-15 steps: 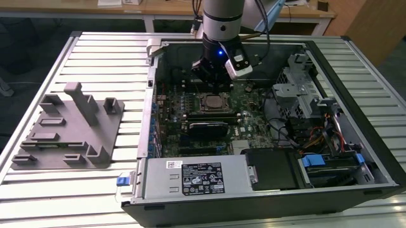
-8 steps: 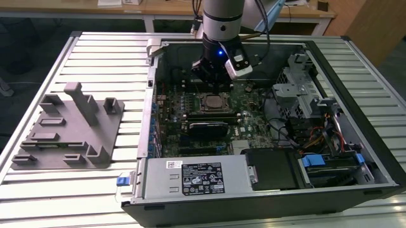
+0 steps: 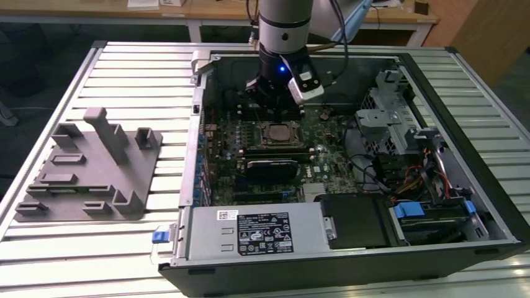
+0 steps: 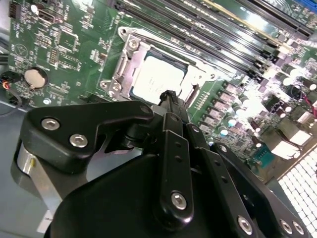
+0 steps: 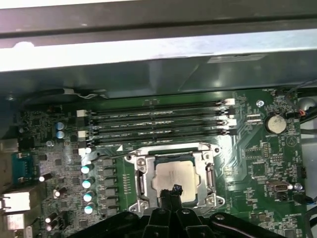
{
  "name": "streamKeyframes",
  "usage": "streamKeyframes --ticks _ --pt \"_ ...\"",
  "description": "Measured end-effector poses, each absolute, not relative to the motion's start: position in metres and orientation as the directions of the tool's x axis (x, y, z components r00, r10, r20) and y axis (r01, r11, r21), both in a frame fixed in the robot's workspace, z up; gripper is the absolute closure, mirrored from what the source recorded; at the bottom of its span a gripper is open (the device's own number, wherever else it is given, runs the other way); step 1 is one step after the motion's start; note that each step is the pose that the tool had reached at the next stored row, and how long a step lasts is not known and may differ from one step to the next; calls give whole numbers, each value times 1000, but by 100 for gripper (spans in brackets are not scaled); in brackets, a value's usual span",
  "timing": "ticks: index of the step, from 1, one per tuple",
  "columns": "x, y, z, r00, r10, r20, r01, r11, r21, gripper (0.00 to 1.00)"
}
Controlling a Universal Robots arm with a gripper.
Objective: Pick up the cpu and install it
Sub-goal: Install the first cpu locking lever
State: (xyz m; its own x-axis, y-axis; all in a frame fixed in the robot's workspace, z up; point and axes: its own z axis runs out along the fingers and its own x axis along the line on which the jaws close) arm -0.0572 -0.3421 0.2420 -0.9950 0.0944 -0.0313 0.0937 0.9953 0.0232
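Gripper (image 5: 172, 191) fingers are pressed together into a single narrow tip, with nothing clamped between them, and that tip hangs just above one edge of the cpu (image 5: 173, 179). In both wrist views the cpu, pale and silvery, lies flat inside the silver metal-framed socket (image 5: 172, 173) on the green motherboard (image 5: 257, 163), so the chip appears to be already in its seat rather than in the robot's grasp. The closed tip makes sense as a slim probe: with the fingers joined it can reach into the frame's opening without catching the socket's raised metal border or the row of memory slots (image 5: 158, 124) beside it. Whether the tip is actually touching the chip's top cannot be told; in the second wrist view it overlaps the near edge of the cpu (image 4: 157, 79). In the exterior view the arm stands upright over the open computer case (image 3: 463, 205), its wrist low inside the case above the socket (image 3: 277, 133), while the grey plastic block with upright posts (image 3: 91, 167) sits well apart on the slatted table (image 3: 149, 74), at the exterior view's left.
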Motion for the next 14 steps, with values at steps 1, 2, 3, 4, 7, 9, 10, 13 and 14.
streamKeyframes --ticks 1,2,3,4,7,9,10,13,14 --pt "-59 -342 242 -995 94 -31 94 995 23 89" --pt "-61 -342 242 -995 94 -31 94 995 23 89" --pt "-63 -342 242 -995 94 -31 94 995 23 89" --pt "-65 -342 242 -995 94 -32 94 995 23 89" --pt "-73 -342 242 -995 94 -32 94 995 23 89" --pt "-78 -342 242 -995 94 -32 94 995 23 89" --pt "-81 -342 242 -995 94 -33 94 995 23 89" --pt "-88 -342 242 -995 95 -33 94 995 23 89" --pt "-91 -342 242 -995 94 -33 94 995 23 89"
